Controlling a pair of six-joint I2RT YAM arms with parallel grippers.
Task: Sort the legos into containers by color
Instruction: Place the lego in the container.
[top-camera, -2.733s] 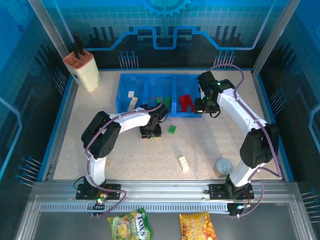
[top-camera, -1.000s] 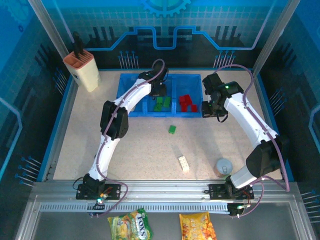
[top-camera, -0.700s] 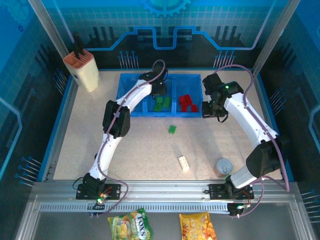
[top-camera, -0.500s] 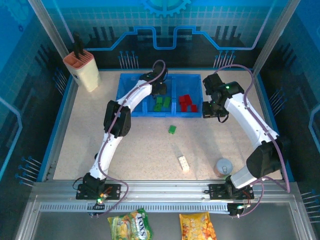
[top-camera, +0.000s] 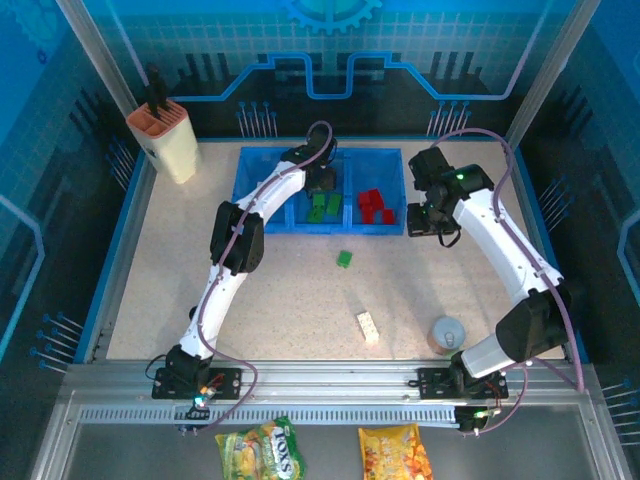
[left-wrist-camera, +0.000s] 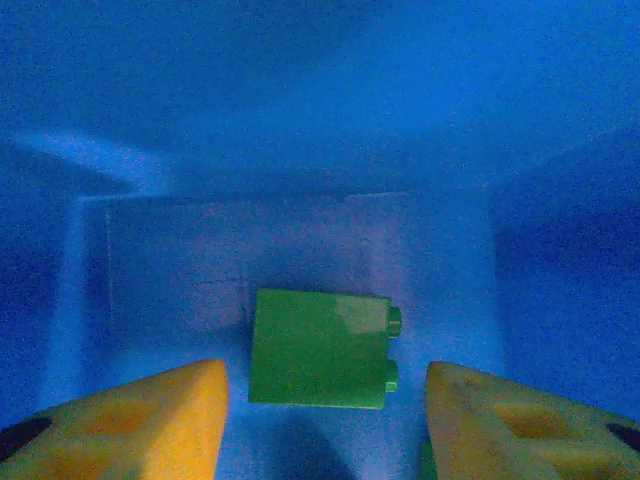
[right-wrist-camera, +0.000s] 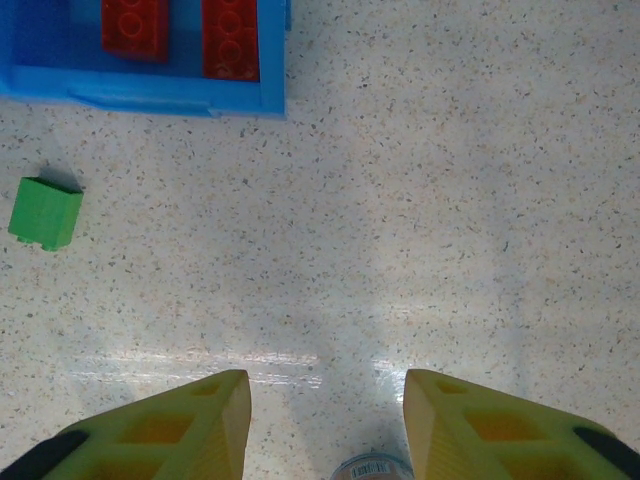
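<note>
Three parts make up my blue tray (top-camera: 360, 229). In the middle part my left gripper (left-wrist-camera: 325, 378) hangs low, fingers (left-wrist-camera: 150, 410) spread, with a green brick (left-wrist-camera: 318, 348) lying between them, touching neither. Red bricks (top-camera: 374, 206) sit in the right part. A loose green brick (top-camera: 344, 259) and a cream brick (top-camera: 368, 327) lie on the table (top-camera: 280, 290). My right gripper (right-wrist-camera: 325, 400) hovers beside the tray, fingers apart, empty.
</note>
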